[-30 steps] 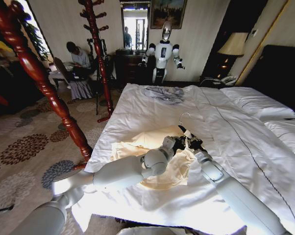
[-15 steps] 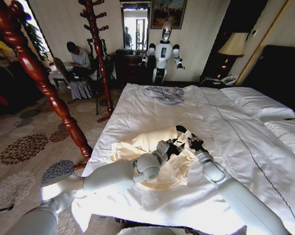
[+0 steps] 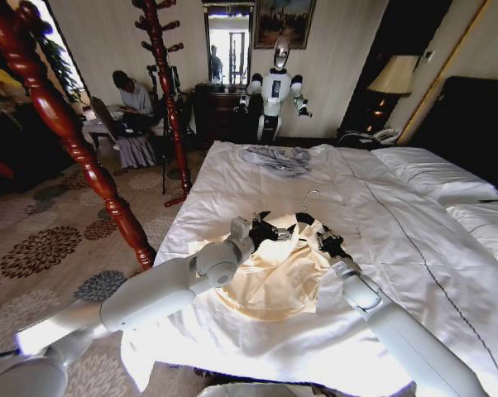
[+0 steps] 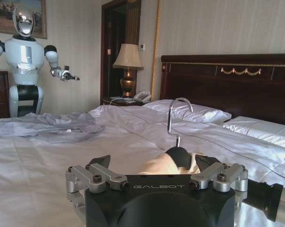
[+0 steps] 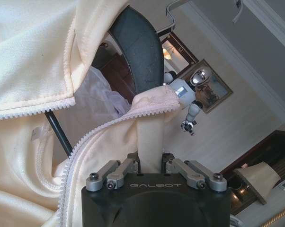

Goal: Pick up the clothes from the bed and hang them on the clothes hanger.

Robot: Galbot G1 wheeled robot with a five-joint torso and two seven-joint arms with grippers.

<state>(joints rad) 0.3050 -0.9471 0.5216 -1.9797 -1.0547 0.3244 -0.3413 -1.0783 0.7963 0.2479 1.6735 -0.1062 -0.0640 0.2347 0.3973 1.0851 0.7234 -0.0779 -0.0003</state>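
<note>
From the head view, the cream-yellow zip-front shirt [image 3: 275,279] lay spread on the white bed [image 3: 414,248], near the edge closest to the robot. The black clothes hanger [image 3: 303,222] sat at the shirt's collar end, with its silver hook standing up toward the far side of the bed. The left gripper [image 3: 260,231] was at the hanger's left part, above the shirt, and its jaws looked open. The right gripper [image 3: 330,245] was at the collar on the right side of the hanger; from here its jaws could not be judged. A grey garment [image 3: 278,157] lay far up the bed, well apart from the shirt.

In the left wrist view, the left gripper [image 4: 157,171] showed its two finger bases spread apart, so it was open. Just beyond it stood the hanger's black shoulder with cream fabric on it, and the silver hook [image 4: 176,115] rose upright.

In the right wrist view, the right gripper [image 5: 150,163] was closed on a folded strip of the cream shirt [image 5: 33,61] beside its white zipper [image 5: 88,142]. The hanger's wide black shoulder [image 5: 138,49] went inside the fabric directly past the fingers.
</note>
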